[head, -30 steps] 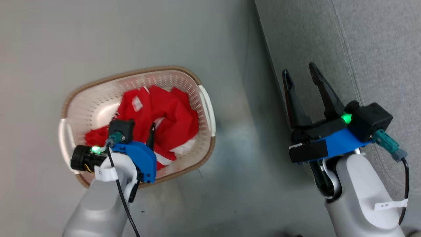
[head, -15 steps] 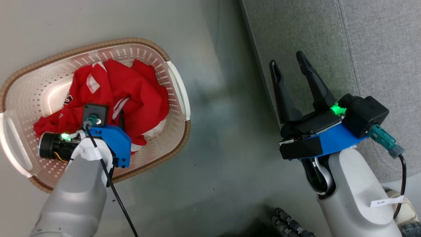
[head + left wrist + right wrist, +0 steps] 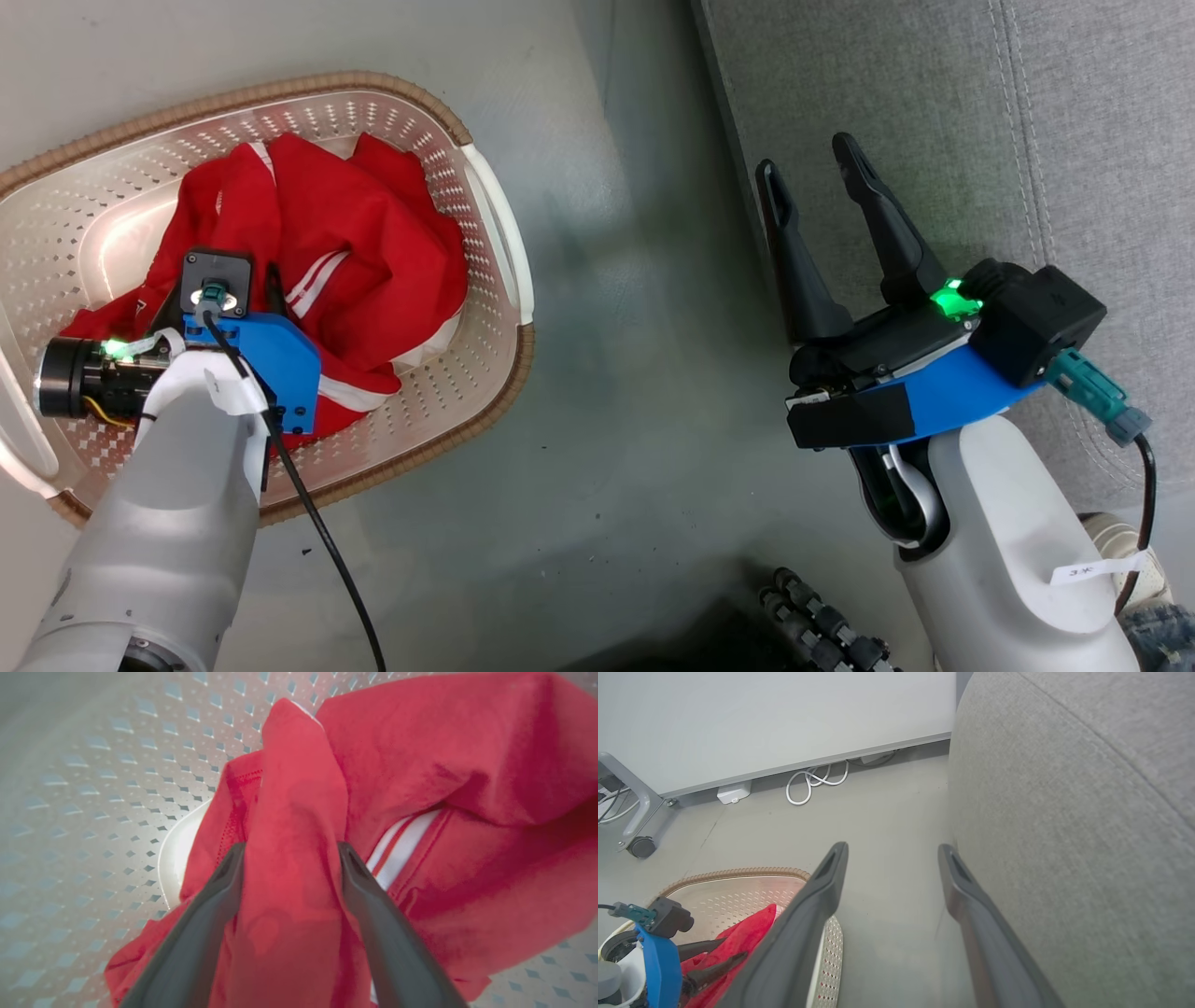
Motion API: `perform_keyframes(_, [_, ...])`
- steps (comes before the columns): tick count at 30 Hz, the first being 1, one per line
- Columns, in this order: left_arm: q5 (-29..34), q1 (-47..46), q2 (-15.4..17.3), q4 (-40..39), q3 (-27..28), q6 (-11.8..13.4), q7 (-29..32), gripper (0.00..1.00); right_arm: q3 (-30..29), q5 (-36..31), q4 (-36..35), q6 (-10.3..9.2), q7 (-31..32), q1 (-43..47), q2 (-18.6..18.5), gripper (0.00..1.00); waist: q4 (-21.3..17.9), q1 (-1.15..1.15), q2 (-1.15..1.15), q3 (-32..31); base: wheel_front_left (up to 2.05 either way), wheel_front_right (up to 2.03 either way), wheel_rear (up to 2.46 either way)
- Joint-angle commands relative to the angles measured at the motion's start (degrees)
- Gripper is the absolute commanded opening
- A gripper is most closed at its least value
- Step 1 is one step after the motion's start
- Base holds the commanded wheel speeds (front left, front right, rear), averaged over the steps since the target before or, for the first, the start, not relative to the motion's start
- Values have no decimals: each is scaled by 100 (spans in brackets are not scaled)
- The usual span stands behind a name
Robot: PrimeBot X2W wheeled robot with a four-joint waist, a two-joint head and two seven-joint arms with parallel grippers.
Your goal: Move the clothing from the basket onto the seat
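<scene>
The red clothing [image 3: 373,252] with white stripes lies crumpled in the cream perforated basket [image 3: 308,86] at the head view's upper left. My left gripper [image 3: 229,280] is down inside the basket. In the left wrist view it [image 3: 290,851] stands open, its two fingers straddling a raised fold of the clothing [image 3: 294,812]. My right gripper [image 3: 806,154] hangs open and empty over the front edge of the grey sofa [image 3: 934,93]. Its fingertips [image 3: 892,848] frame bare floor beside the sofa [image 3: 1064,812].
Grey floor separates basket and sofa. A white cable coil [image 3: 815,781], a small white box [image 3: 733,793] and a caster [image 3: 641,847] of a metal frame sit by the far wall. A person's shoe and denim leg [image 3: 1158,625] and a black ribbed part [image 3: 822,635] lie near my base.
The head camera has swung, so the basket looks nearer and further left. My left gripper has sunk deeper into the basket and now straddles a fold of clothing. The right gripper stays open.
</scene>
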Motion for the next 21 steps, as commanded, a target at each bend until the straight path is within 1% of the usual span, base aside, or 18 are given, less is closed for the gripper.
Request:
perform_keyframes(1, [-17,-126,9,50,-30,61,28,100,24,58,-36,3,-29,-75,-11,100,-1,-1,0,28,0,0,0])
perform_keyframes(5, [-44,-140,-14,119,-36,170,117,100,49,68,-53,3,-29,-87,-11,100,-4,-1,0,84,0,0,0])
perform_keyframes(10, [-138,-88,-65,195,-21,126,266,100,54,72,-64,3,-29,-91,-11,100,-16,-1,0,126,0,0,0])
perform_keyframes(11, [-159,-71,-81,211,-12,113,305,51,52,76,-63,3,-29,-93,-11,100,-16,-1,0,131,0,0,0])
perform_keyframes(12, [-187,-57,-99,218,-7,94,305,0,48,78,-60,3,-29,-97,-11,100,-14,-1,0,133,0,0,0])
perform_keyframes(15, [-234,-34,-136,235,-17,86,341,0,38,89,-34,3,-30,-107,-11,100,-2,-1,0,121,0,0,0])
perform_keyframes(21, [-288,-137,-51,265,-35,-66,318,0,67,97,-11,3,-30,-146,-11,100,-5,-1,0,83,0,0,0])
